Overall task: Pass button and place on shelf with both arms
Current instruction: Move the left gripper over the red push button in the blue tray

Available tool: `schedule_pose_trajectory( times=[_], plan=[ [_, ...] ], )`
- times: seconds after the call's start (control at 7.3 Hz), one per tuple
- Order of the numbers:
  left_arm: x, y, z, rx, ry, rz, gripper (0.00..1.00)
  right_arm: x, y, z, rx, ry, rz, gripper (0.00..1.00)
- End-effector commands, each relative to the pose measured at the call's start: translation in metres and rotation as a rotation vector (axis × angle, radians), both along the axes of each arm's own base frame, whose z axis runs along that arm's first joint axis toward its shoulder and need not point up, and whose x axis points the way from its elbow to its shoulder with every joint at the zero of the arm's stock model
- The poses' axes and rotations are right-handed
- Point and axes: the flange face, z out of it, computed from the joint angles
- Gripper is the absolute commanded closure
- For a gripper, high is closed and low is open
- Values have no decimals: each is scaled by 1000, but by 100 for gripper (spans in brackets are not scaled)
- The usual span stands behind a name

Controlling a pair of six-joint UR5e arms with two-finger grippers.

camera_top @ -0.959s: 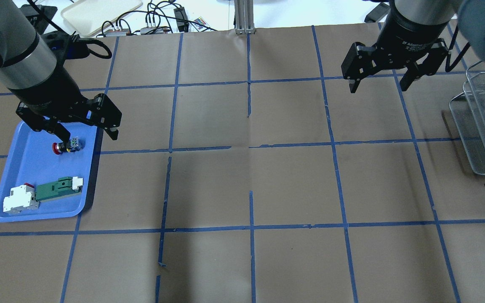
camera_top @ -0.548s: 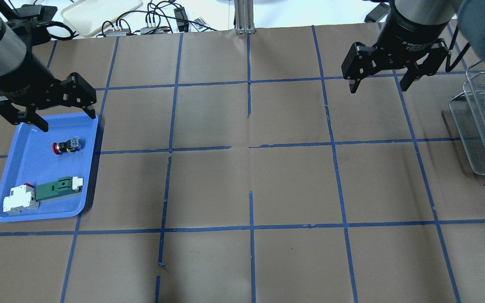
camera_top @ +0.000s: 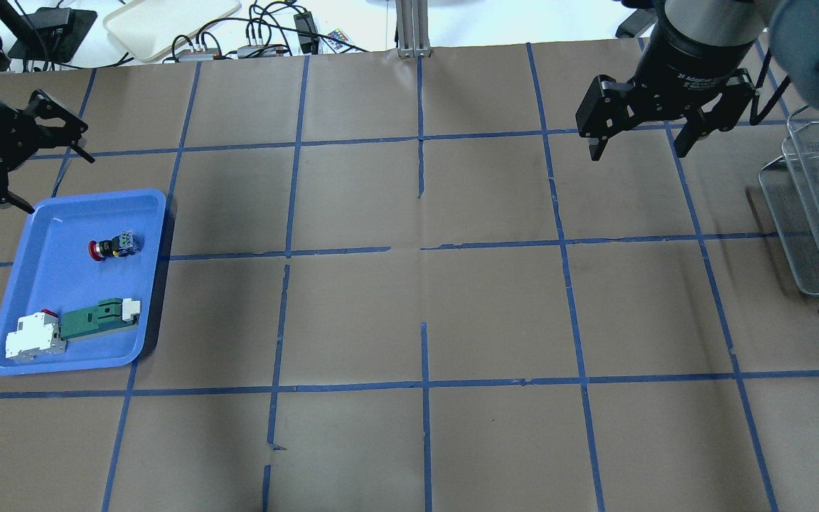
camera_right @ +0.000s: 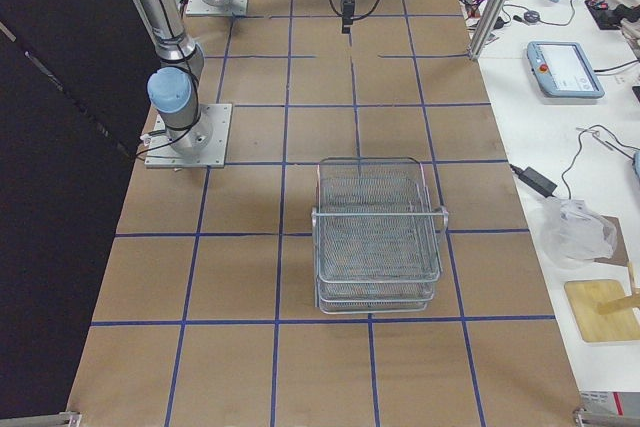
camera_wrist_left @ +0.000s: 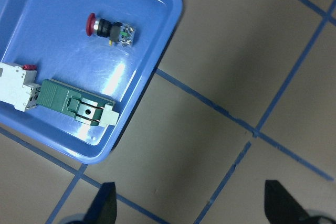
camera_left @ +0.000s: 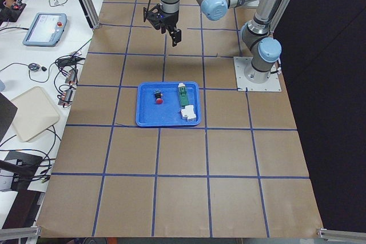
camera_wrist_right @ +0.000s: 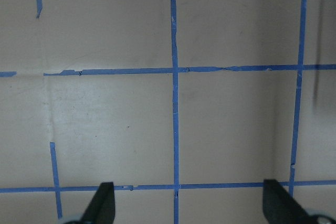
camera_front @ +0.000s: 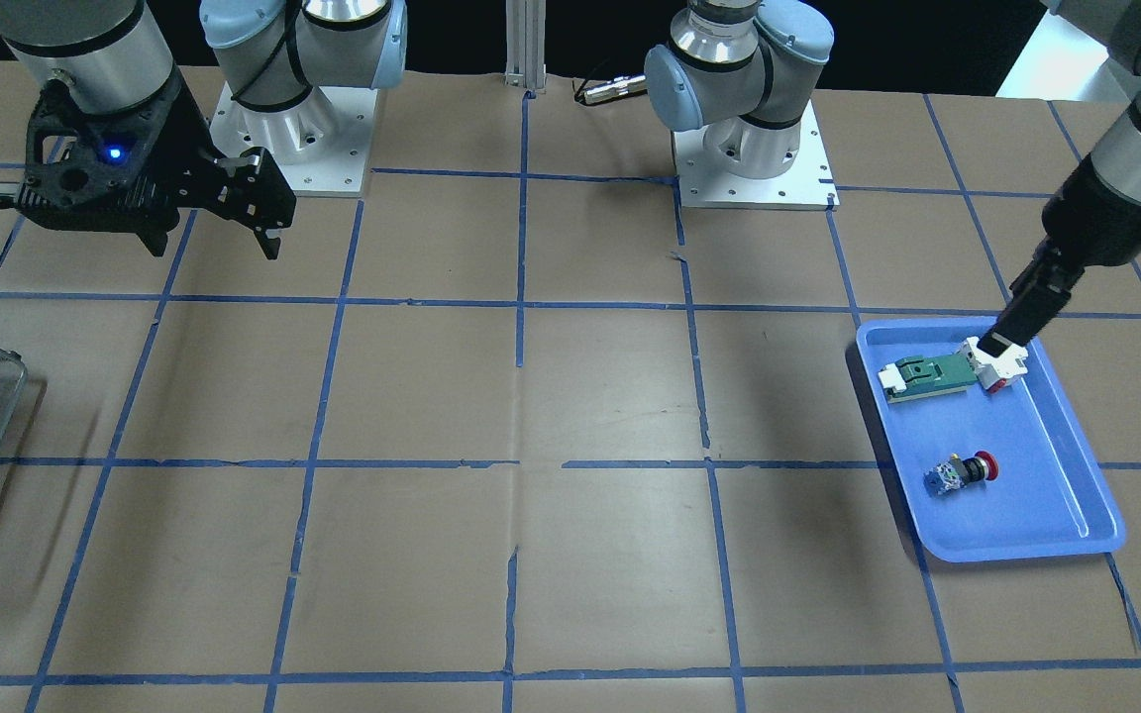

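Button [camera_top: 114,247] lies in tray [camera_top: 61,281], seemingly well below left tool [camera_top: 58,183].

Brown paper-covered table [camera_top: 495,313], blue tape grid [camera_top: 420,140], white cable-strewn bench [camera_left: 17,55] alongside

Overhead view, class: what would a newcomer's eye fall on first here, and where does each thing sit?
The bright blue tray at the table's left stands out against the brown paper. It holds the button with its red cap and a green-and-white module. The shelf sits at the far right edge. Both grippers hang open and empty, the left gripper by the tray and the right gripper nearer the shelf.
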Motion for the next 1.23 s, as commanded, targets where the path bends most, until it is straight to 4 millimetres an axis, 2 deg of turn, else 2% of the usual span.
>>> schedule_pose_trajectory(
  times=[0.0,0.27,0.41,0.68,1.1],
  plan=[
    [49,-17,-32,22,38,327,0,1,1,-1,2,0,1,0],
    [67,-47,-62,-51,42,358,0,1,1,-1,2,-2,1,0],
    [79,-49,-86,-20,87,422,0,1,1,-1,2,0,1,0],
    [122,-51,-132,8,227,505,0,1,2,-1,3,0,1,0],
    [126,-60,-175,72,307,645,0,1,1,-1,2,0,1,0]
  ],
)
